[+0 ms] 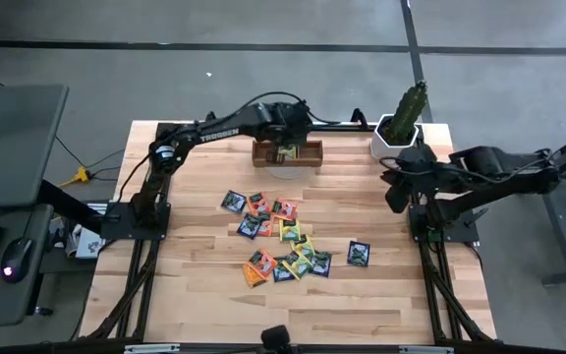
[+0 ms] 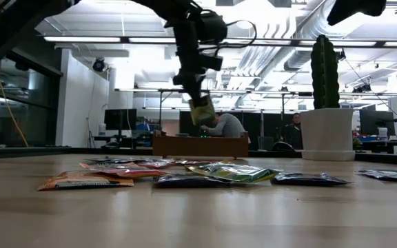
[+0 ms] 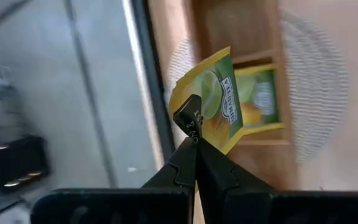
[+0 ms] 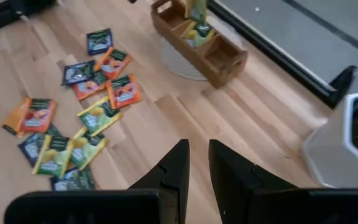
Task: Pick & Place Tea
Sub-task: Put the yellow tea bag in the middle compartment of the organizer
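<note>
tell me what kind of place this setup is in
Probably a robotics lab or open workshop. The low view shows exposed ceiling ducts, desks with monitors and people seated beyond the wooden table. From above, a workstation desk stands beside it on bare concrete.

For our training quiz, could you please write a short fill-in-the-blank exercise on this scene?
1. The left gripper is shut on a ____ sachet.
2. It hangs above the wooden ____.
3. The tray's middle compartment already holds ____ sachet.
4. The cactus pot stands nearest the ____ gripper.

Missing words: yellow-green; tray; one; right
</note>
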Robot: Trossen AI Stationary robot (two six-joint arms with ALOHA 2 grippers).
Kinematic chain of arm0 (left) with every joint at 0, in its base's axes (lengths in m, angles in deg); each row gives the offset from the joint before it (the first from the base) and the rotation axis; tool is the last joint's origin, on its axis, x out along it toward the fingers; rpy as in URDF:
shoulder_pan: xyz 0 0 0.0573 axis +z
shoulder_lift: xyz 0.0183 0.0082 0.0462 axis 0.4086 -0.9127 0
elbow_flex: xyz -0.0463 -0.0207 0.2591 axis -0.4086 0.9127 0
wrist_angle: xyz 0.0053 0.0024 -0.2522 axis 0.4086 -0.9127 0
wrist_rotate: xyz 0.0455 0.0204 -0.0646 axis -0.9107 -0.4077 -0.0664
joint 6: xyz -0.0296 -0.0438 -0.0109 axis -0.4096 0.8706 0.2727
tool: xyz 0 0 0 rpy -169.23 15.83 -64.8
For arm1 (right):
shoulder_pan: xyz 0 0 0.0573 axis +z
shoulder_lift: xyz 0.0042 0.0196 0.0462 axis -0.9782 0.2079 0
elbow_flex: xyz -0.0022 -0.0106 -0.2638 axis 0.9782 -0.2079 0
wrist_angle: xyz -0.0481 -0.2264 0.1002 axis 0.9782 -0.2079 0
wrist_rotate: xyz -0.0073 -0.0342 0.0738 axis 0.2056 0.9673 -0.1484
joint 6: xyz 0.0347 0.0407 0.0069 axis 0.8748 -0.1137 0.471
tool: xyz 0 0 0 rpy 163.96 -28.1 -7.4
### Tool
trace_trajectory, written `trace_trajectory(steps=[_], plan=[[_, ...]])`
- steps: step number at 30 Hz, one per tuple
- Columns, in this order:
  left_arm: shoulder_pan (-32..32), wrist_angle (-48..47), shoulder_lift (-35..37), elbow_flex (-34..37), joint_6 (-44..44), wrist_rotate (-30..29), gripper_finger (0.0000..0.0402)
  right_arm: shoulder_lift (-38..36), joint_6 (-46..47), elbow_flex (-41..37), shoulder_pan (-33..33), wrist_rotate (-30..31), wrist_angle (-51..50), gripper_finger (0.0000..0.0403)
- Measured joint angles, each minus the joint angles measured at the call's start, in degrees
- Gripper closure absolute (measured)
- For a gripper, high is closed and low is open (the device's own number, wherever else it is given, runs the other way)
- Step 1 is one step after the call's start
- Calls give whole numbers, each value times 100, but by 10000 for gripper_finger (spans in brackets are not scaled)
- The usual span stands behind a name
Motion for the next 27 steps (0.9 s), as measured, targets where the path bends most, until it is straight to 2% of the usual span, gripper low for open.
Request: trace_trajectory(steps=[3,8,16,27], plan=[[-88,-22,-128,15,-150,-323,401,-100,-9,0,0,68,-76,345],[-152,-8,-226,-19,-155,-508,401,-156,-59,0,0,114,-90,345],[-145,-404,-497,27,-62,-446,401,-153,-103,0,0,173,-110,345],[-142,-244,-597,6,197,-344,401,-151,-81,0,1,218,-108,345]])
